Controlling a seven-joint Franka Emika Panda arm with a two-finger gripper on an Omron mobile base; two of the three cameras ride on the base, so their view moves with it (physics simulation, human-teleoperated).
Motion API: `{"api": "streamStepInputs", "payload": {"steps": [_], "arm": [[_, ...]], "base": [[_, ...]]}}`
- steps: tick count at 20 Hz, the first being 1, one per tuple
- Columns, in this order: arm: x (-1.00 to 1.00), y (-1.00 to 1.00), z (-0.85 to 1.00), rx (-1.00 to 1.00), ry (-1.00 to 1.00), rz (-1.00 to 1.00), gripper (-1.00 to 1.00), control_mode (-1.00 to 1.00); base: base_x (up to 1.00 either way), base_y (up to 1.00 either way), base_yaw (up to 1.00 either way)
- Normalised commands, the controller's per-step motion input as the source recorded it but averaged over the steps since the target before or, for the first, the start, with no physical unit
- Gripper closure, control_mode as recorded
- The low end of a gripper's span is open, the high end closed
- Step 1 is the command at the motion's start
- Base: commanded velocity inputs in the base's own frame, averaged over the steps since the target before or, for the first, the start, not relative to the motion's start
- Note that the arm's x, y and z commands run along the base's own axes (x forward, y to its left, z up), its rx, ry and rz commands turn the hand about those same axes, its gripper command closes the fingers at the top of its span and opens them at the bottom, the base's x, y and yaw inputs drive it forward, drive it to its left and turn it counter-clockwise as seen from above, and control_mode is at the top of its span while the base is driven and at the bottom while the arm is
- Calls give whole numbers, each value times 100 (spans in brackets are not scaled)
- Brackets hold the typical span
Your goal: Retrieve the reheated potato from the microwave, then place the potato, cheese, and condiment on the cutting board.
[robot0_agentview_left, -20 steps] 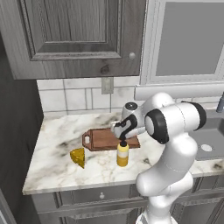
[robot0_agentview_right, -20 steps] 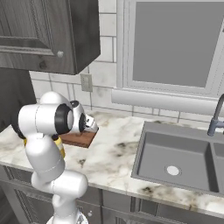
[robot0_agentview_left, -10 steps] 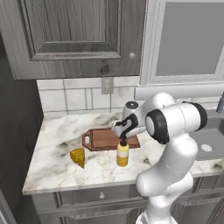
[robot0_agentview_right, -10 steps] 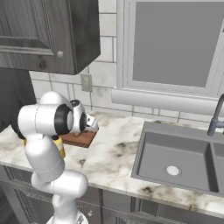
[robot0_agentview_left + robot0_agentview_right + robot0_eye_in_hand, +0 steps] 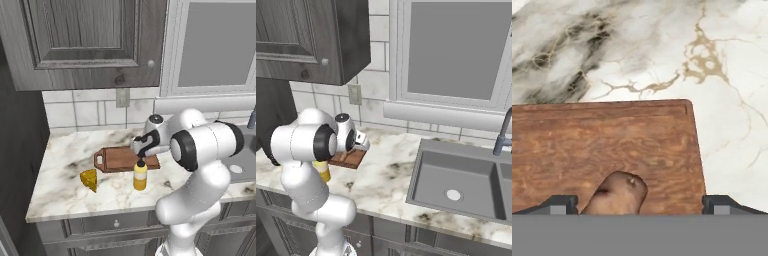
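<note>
Spreading wide since a second ago, the gripper [image 5: 639, 206] has let go of the potato [image 5: 616, 195], which lies low centre on the cutting board [image 5: 602, 145]. Cheese [image 5: 89, 179] and condiment bottle [image 5: 140, 175] wait on the counter at centre.

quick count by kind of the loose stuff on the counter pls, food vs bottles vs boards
food: 2, the potato and the cheese
bottles: 1, the condiment
boards: 1, the cutting board
total: 4
</note>
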Motion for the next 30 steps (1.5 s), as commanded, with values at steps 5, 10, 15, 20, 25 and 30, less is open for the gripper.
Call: {"api": "streamStepInputs", "payload": {"steps": [5,10,15,20,25,30], "arm": [[-13,-4,29,2,0,5,-100,-100],[-22,-2,46,1,2,6,-100,-100],[-48,-4,31,1,3,5,-100,-100],[-53,-3,22,3,8,7,-100,-100],[-41,-2,33,2,17,7,-100,-100],[-46,0,32,1,6,14,-100,-100]], "base": [[0,0,0],[0,0,0],[0,0,0],[0,0,0],[0,0,0],[0,0,0]]}}
